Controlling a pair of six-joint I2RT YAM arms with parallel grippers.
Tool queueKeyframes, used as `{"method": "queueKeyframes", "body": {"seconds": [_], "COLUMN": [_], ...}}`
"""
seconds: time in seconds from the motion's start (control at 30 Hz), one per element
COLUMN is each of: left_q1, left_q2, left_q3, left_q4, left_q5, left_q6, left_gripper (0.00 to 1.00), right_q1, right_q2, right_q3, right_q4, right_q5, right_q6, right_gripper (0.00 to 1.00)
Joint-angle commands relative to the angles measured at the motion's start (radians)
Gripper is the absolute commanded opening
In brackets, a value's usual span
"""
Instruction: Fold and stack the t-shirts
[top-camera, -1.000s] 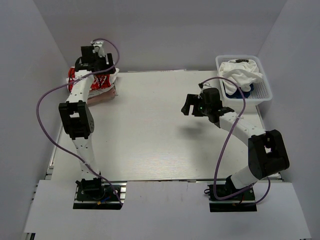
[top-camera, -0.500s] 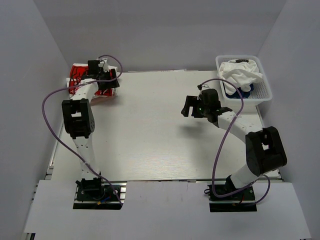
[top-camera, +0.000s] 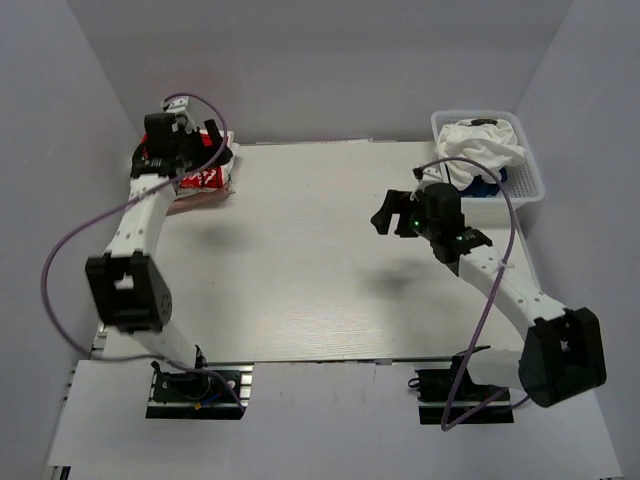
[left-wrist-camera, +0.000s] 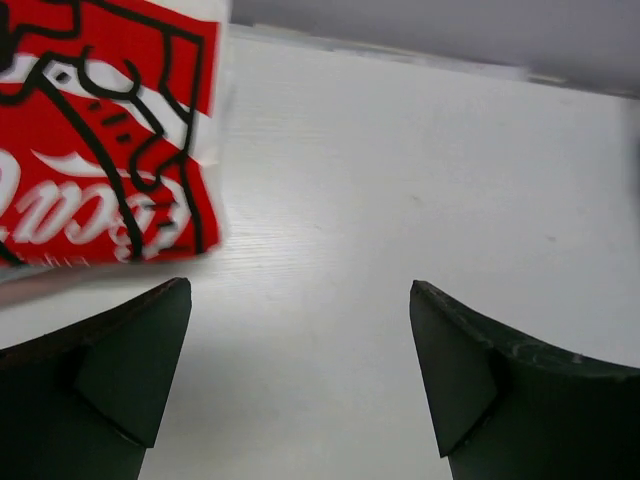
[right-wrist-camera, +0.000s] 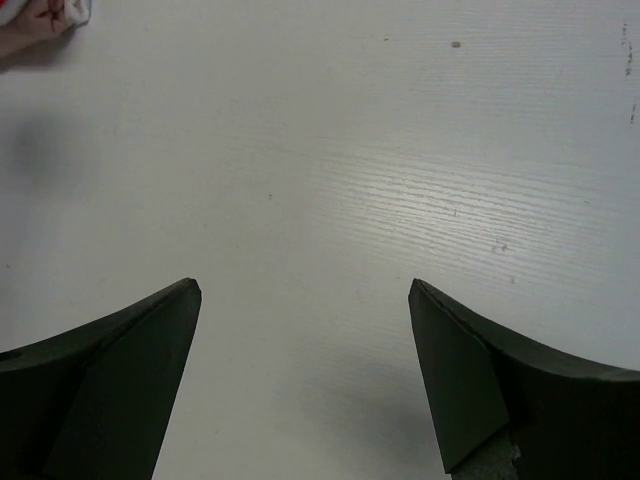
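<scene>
Red-print shirt (left-wrist-camera: 105, 140) cropped; navy shirt (top-camera: 480, 187) mostly hidden in basket (top-camera: 532, 178).

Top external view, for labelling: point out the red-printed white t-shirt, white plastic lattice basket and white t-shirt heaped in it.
Red-printed white t-shirt (top-camera: 205, 178), top external, red print.
White plastic lattice basket (top-camera: 530, 178), top external, right wall.
Heaped white t-shirt (top-camera: 487, 143), top external, middle.

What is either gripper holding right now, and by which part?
Nothing is held. The left gripper stands open beside the red-print t-shirt; the right gripper stands open over the table.
</scene>
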Motion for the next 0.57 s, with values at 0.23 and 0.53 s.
{"method": "queueKeyframes", "body": {"seconds": [0.23, 0.53], "left_q1": [-0.151, -0.173], "left_q2": [-0.720, -0.891], "left_q3": [-0.881, -0.884], "left_q4": [0.385, 0.181], "left_q5": [0.182, 0.025], "left_q6": [-0.378, -0.333], "left_gripper": [1.00, 1.00], "right_q1": [0.001, -0.002], "right_q2": [-0.308, -0.355], "right_q3": [-0.232, -0.290], "right_q4": [0.009, -0.014], "right_q5": [0.130, 0.166], "right_q6": [0.098, 0.141], "right_gripper": [0.90, 0.90]}}
